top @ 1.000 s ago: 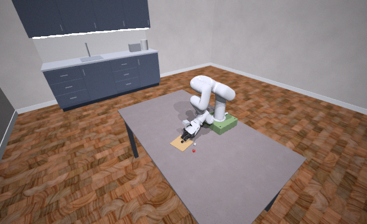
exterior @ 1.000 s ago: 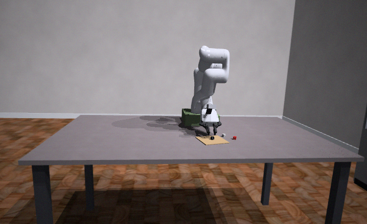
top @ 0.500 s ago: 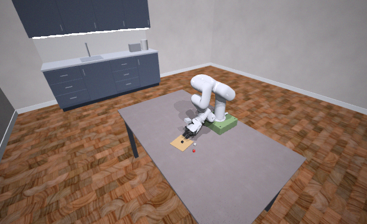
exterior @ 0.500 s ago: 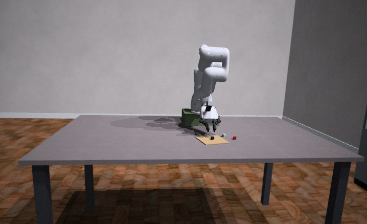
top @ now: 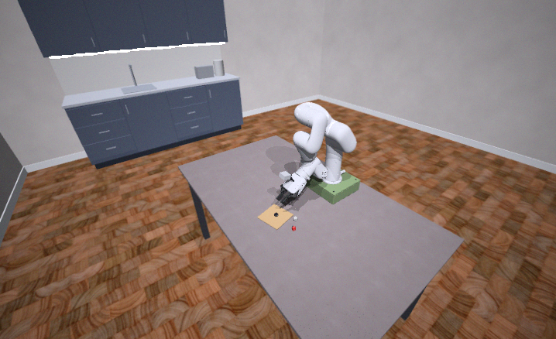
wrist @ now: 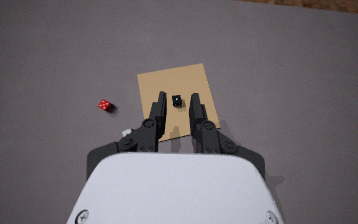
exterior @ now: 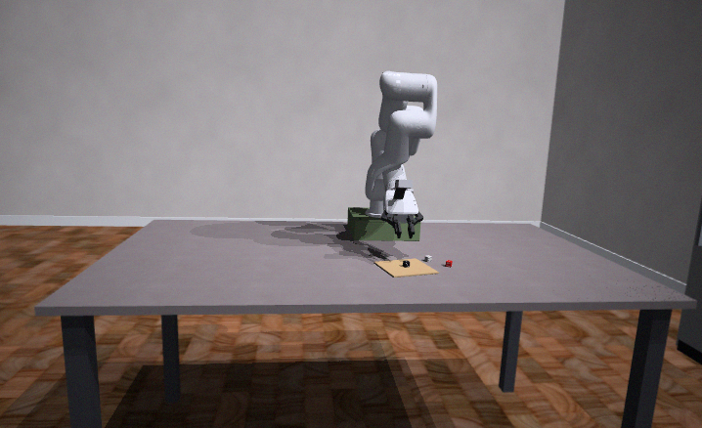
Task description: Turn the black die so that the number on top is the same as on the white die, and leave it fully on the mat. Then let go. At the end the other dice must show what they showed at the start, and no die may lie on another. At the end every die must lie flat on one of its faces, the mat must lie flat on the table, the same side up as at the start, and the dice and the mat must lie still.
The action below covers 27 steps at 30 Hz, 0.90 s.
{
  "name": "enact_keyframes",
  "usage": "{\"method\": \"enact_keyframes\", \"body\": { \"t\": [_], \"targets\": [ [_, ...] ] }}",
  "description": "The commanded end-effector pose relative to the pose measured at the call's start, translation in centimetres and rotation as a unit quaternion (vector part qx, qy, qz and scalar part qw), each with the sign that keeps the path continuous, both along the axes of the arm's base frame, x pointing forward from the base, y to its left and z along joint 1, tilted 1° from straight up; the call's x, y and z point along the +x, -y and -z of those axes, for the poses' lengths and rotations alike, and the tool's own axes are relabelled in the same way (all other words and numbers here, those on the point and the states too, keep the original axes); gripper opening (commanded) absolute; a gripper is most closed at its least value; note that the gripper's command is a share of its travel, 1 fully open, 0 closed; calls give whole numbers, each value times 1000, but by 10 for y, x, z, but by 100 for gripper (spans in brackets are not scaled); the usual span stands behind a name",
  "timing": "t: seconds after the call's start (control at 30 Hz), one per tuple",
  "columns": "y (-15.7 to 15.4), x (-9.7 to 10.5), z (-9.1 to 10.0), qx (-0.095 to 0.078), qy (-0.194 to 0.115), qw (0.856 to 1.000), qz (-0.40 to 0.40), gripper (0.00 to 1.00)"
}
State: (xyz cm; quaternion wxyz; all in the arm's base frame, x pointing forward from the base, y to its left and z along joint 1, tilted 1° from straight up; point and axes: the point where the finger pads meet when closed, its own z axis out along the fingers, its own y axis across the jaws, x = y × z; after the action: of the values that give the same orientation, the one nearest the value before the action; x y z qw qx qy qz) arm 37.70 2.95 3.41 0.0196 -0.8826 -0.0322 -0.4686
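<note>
The small black die [top: 276, 214] lies flat on the tan mat [top: 275, 217], well inside its edges; it also shows in the exterior view [exterior: 405, 263] and the wrist view [wrist: 177, 101]. The white die [top: 295, 218] lies on the table just beside the mat, and in the wrist view [wrist: 126, 132] it is mostly hidden by my left finger. The red die [top: 293, 227] lies a little further out. My gripper [top: 282, 200] hangs above the mat's rear edge, clear of the black die, with its fingers partly apart and nothing between them [wrist: 177, 96].
The arm's green base block [top: 334, 187] stands on the table just behind the mat. The table's left edge is a short way beyond the mat in the top view.
</note>
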Motion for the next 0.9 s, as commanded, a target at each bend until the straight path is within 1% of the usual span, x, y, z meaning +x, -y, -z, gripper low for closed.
{"method": "enact_keyframes", "body": {
  "t": [0.0, 0.1, 0.33, 0.47, 0.6, 0.77, 0.83, 0.87],
  "targets": [
    [0, 0, -14, 0, -1, 1000, 0, 31],
    [0, 0, -17, 0, -1, 1000, 0, 31],
    [0, 0, -17, 0, -2, 1000, 0, 31],
    [0, 2, -17, -1, -11, 1000, 0, 31],
    [-1, 6, -18, -3, -35, 999, 0, 31],
    [-1, 11, -21, -7, -86, 996, 0, 31],
    [-1, 11, -21, -7, -86, 996, 0, 31],
    [-1, 13, -22, -8, -99, 995, 0, 31]
  ]
}}
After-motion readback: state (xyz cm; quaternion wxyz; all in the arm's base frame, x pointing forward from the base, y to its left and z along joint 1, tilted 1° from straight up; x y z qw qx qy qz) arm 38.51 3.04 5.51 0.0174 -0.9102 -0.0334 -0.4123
